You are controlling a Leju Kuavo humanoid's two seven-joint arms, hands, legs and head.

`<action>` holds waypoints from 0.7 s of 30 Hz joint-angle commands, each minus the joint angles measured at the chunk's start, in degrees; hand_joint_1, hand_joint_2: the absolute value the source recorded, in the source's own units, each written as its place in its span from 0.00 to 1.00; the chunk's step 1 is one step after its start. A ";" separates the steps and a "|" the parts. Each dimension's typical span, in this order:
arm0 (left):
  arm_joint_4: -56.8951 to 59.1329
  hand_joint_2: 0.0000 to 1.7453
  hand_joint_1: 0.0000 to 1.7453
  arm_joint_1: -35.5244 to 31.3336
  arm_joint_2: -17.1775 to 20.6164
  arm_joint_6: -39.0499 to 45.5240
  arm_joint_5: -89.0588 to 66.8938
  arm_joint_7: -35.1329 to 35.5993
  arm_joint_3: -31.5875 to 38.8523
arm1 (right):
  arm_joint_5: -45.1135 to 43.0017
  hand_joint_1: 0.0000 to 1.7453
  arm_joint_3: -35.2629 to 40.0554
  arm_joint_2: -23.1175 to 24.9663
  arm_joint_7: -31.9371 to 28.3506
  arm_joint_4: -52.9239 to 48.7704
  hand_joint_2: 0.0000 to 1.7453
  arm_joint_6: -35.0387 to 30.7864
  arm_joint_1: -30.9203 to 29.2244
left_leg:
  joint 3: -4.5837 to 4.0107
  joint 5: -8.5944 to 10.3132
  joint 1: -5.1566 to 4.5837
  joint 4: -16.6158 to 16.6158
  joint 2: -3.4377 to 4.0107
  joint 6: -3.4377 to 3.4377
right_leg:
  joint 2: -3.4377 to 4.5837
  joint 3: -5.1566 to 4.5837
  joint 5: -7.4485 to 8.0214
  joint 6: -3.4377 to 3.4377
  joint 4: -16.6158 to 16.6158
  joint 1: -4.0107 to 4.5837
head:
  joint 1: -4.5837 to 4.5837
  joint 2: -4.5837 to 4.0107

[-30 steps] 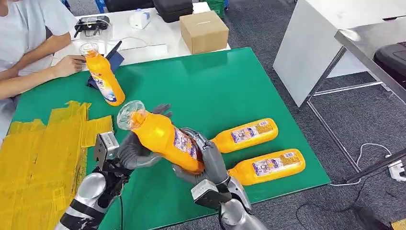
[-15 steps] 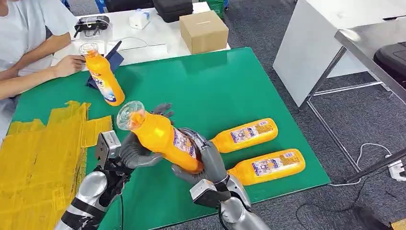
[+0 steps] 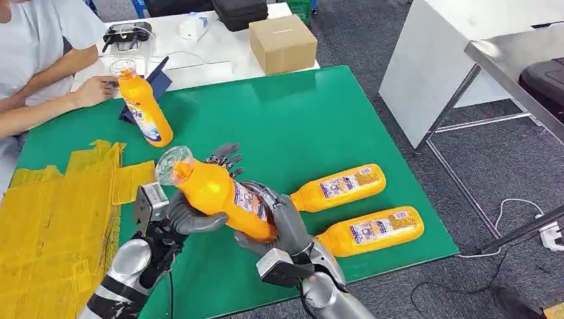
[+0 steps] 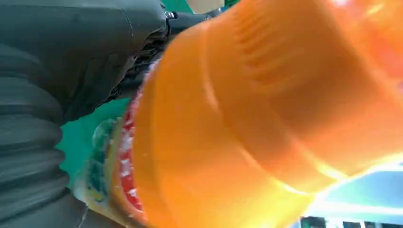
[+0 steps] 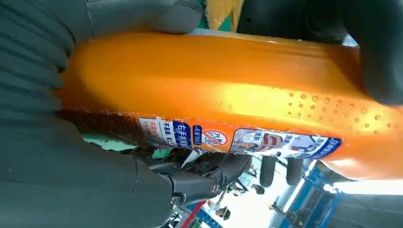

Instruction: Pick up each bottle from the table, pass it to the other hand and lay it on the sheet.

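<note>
- The bottle in hand (image 3: 216,194) hangs above the green worktop (image 3: 299,126), tilted, its clear cap end raised toward the left hand's side and its base down in the right hand's grasp.
- The left hand (image 3: 193,211) has its thumb under the bottle's shoulder and its fingers spread open behind it; the right hand (image 3: 276,219) wraps the lower body, over the label. Only the right hand is closed on it, so I judge this to be the middle of the hand-over, with the left yet to close.
- What is left: two lying bottles (image 3: 339,188) rest on the worktop just beyond the right hand, side by side and not touching, and an upright bottle (image 3: 141,105) stands well past the left hand, near a seated person's hand (image 3: 93,90).
- The yellow sheet (image 3: 60,212) lies outward of the left hand and I see no bottle on it, so nothing looks delivered yet.
- Materials: the bottles are glossy orange plastic, rounded and tapering to a neck, with a clear cap and a printed label; the right wrist view shows small raised dots on the body. The sheet is wrinkled and patchy at its edges, the worktop smooth and matte.
- The hands are dark, with grey ribbed covers.
</note>
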 commanded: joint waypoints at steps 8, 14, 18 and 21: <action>-1.66 1.00 0.00 -0.22 -1.74 0.17 1.44 -0.99 -1.16 | 1.55 1.00 2.40 -0.84 1.20 9.67 1.00 1.50 -2.35 | 0.39 -0.21 0.22 0.09 -0.47 -0.13 | 0.20 0.47 -0.20 -0.21 -0.02 0.10 | 0.00 0.00; -1.67 1.00 0.33 0.21 -2.45 -0.54 2.76 -1.69 -1.83 | 1.66 1.00 2.44 -0.56 1.49 10.84 1.00 2.54 -2.56 | 0.35 -0.20 0.20 0.08 -0.44 -0.12 | 0.18 0.44 -0.19 -0.19 -0.02 0.09 | 0.00 0.00; -1.38 1.00 1.00 0.32 -2.71 -0.72 2.88 -1.75 -2.31 | 1.78 1.00 2.19 -0.42 1.80 10.98 1.00 2.45 -2.49 | 0.30 -0.17 0.17 0.05 -0.39 -0.10 | 0.15 0.38 -0.16 -0.16 -0.04 0.08 | -0.02 0.00; -0.80 1.00 1.00 0.49 -3.00 -0.75 2.81 -1.79 -2.89 | 1.79 1.00 2.02 -0.23 1.84 10.83 1.00 2.24 -2.21 | 0.19 -0.08 0.09 0.00 -0.30 -0.06 | 0.08 0.23 -0.09 -0.11 -0.04 0.02 | 0.00 0.00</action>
